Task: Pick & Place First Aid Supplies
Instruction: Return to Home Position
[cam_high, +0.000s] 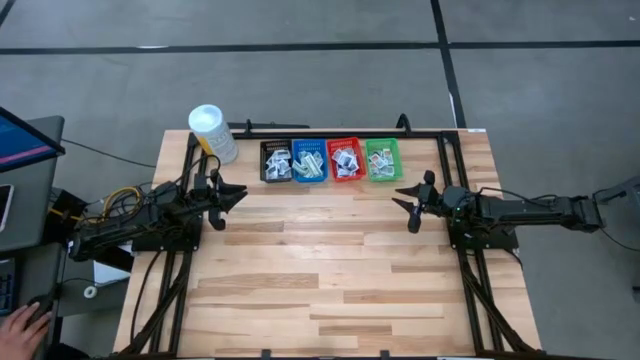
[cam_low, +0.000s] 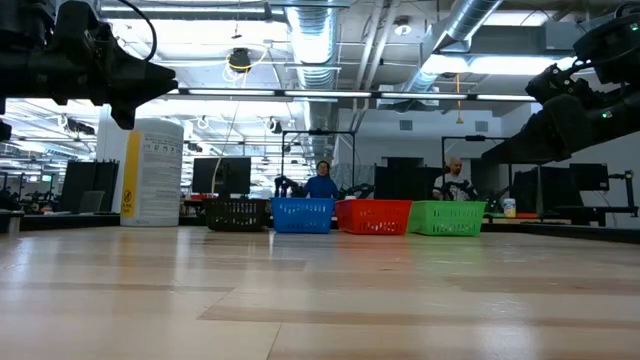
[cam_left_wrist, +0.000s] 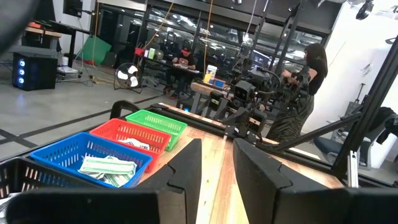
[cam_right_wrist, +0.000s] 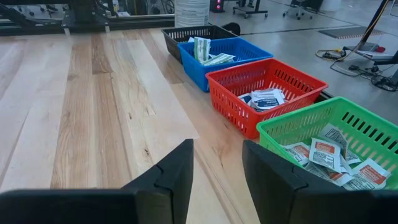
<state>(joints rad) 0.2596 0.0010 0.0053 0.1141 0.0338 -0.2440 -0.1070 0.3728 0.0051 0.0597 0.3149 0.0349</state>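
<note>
In the low view the baskets (cam_low: 372, 217) hide their packets (cam_right_wrist: 325, 152), and the right wrist view cuts off the green basket (cam_right_wrist: 298, 117).

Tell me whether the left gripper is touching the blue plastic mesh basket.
Apart. The high view shows bare wooden tabletop between the open left gripper and the blue plastic mesh basket.

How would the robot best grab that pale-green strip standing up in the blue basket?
Likely its upper end, from straight above. The pale-green strip stands on edge in the blue basket, poking above the rim, so its flat faces can be pinched; the walls block sideways approaches.
</note>
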